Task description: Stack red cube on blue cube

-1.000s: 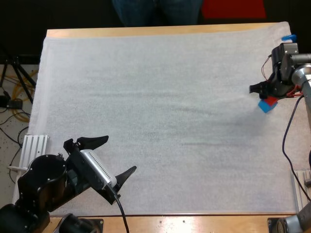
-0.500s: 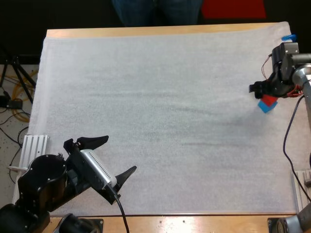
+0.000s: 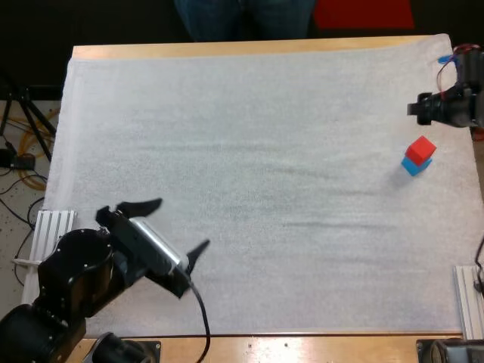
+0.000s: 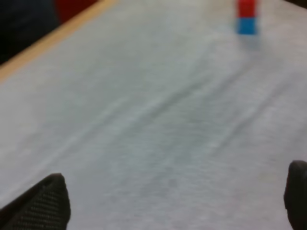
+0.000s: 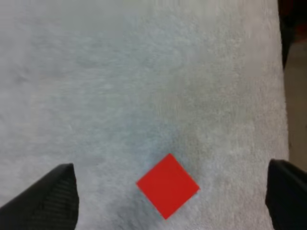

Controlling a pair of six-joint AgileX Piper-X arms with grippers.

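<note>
Since the earlier frame, my right gripper (image 3: pixel 417 109) has drawn up and away toward the mat's far right corner. It has left the small red cube (image 3: pixel 420 147) sitting on the small blue cube (image 3: pixel 414 166). My left gripper (image 3: pixel 180 225) has shifted a little at the near left.

From the high view, the stack stands free near the right edge of the white cloth mat (image 3: pixel 249 151), apart from both arms. The left jaws are spread wide over bare mat (idle, as far as I can judge).

From the left wrist view, the two black fingers (image 4: pixel 45 203) stand well apart with nothing between them. Far across the mat the red cube rests on the blue one, edges roughly in line.

From the right wrist view, looking straight down, the red cube's top face shows as a diamond below the two wide-parted fingers (image 5: pixel 55 191), which touch nothing. The blue cube is hidden beneath it.

I judge the placing done and the step in hand to be the withdrawal. To do it well, hold the right jaws wide and rise straight before any sideways travel, so no finger clips the red cube. The stack looks light and would likely topple at a nudge. The left arm should keep clear.
</note>
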